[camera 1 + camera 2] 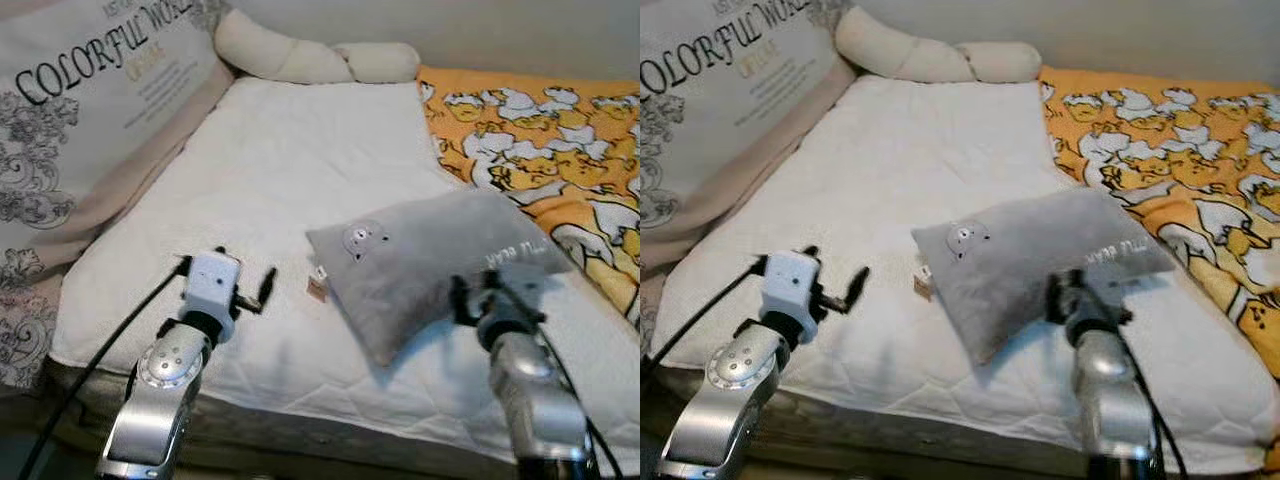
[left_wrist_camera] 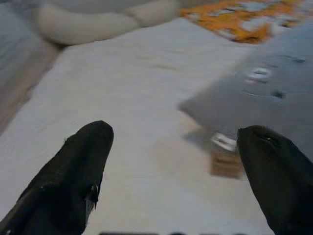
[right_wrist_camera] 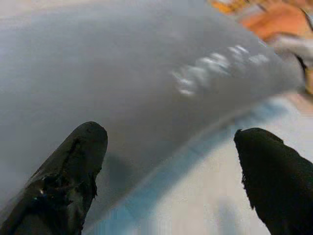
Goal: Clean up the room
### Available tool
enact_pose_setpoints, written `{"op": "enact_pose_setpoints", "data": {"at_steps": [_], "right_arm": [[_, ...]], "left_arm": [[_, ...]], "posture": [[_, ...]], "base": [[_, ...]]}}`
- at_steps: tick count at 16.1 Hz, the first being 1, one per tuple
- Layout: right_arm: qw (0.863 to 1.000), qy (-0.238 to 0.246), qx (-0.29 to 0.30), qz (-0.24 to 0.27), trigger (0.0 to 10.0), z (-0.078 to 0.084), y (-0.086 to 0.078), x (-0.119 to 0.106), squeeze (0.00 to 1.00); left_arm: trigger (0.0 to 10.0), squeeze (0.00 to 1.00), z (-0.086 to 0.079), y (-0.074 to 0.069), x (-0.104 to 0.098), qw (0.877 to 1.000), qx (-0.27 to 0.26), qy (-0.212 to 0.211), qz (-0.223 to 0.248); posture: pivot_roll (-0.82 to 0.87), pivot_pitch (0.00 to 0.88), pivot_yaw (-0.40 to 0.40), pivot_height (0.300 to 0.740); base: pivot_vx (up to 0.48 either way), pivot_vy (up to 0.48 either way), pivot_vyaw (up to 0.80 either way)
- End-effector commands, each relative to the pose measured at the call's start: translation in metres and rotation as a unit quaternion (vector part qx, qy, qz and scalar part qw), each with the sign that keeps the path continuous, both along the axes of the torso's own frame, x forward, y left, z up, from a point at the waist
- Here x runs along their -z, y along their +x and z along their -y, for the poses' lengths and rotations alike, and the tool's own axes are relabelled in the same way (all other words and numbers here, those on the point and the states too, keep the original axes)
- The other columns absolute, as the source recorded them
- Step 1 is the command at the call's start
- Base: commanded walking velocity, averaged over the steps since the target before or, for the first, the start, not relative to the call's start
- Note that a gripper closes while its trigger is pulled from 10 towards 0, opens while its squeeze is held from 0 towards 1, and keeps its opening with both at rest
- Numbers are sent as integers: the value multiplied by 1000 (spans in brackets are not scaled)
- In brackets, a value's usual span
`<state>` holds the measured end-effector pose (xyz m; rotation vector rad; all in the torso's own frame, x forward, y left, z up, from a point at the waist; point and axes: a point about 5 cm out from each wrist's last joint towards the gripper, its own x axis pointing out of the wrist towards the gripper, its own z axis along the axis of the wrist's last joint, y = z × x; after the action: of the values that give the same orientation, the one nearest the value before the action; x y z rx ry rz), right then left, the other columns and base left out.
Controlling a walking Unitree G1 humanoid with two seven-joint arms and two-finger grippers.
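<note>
A grey bear-print pillow point(image 1: 430, 262) lies on the white mattress point(image 1: 290, 160), near its front edge, with a small tag point(image 1: 318, 286) at its left corner. My right gripper point(image 3: 171, 147) is open, and its fingertips point(image 3: 83, 147) are right at the pillow's near edge, by the white lettering. My left gripper point(image 2: 176, 147) hovers open over bare mattress, left of the pillow point(image 2: 274, 93) and its tag point(image 2: 226, 157), with nothing between its fingers. In the head views the left gripper point(image 1: 258, 288) is apart from the pillow and the right gripper point(image 1: 488, 292) overlaps its front edge.
An orange duck-print blanket point(image 1: 545, 140) covers the bed's right side. A cream bolster point(image 1: 300, 55) lies along the head end. A large printed cushion point(image 1: 90, 110) leans on the left side. The mattress front edge point(image 1: 300, 400) is beneath both arms.
</note>
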<state>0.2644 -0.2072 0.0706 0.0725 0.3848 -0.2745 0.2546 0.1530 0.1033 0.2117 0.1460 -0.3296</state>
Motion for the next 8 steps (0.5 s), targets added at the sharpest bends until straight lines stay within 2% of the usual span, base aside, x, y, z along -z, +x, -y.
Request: {"op": "enact_pose_setpoints", "data": {"at_steps": [1,2,3,4,5,6,8], "right_arm": [[998,51,23,-19,10000,3,4,4,1000],[996,80,30,-29,10000,3,5,7,1000],[985,160,36,-44,10000,2,12,15,1000],[981,185,37,-44,10000,1,15,16,1000],[971,228,56,-44,10000,4,25,22,1000],[955,286,75,-31,10000,9,39,28,1000],[940,330,81,-22,10000,9,49,30,1000]], "left_arm": [[10000,0,6,0,-1,999,43,4,-9],[10000,0,8,-1,-1,998,63,4,-13],[10000,0,15,-5,-2,991,134,7,-27],[10000,0,17,-6,-3,987,156,10,-32],[10000,0,21,-7,-4,977,209,11,-44],[10000,0,25,-8,-7,961,270,16,-60],[10000,0,25,-4,-9,954,293,23,-65]], "posture": [[123,0,22,740],[123,0,22,740],[125,0,24,740],[125,0,26,740],[131,0,28,740],[137,0,31,740],[146,0,37,740]], "base": [[0,0,0],[0,0,0],[0,0,0],[0,0,0],[0,0,0],[0,0,0],[0,0,0]]}}
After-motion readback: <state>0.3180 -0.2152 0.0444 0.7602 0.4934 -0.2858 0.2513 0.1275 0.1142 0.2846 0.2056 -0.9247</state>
